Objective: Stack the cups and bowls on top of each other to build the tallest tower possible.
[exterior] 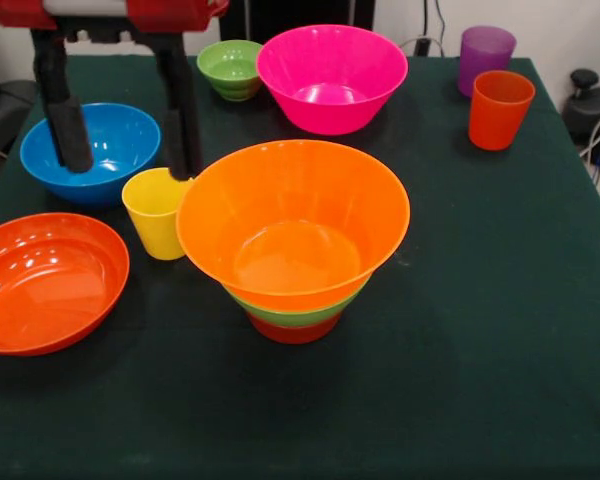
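**Three bowls stacked, fingers spread wide**

Leftmost lies a shallow glossy orange bowl [46, 282]; behind it sits a blue plastic bowl [92, 150]. The gripper [125, 150] hangs with its fingers [68, 135] apart — one in the blue bowl, the other at a yellow plastic tumbler [154, 212]. Mid-surface [500, 350] stands the tower [293, 240] — red-orange base, green, large yellow-orange top. Behind: small green bowl [230, 68], pink bowl [331, 77]. Rightward, orange cup [499, 109], purple cup [485, 56].

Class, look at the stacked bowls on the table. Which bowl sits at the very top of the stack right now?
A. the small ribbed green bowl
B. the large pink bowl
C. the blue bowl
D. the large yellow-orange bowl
D: the large yellow-orange bowl is uppermost in the tower, nested over a green bowl and a red-orange base.
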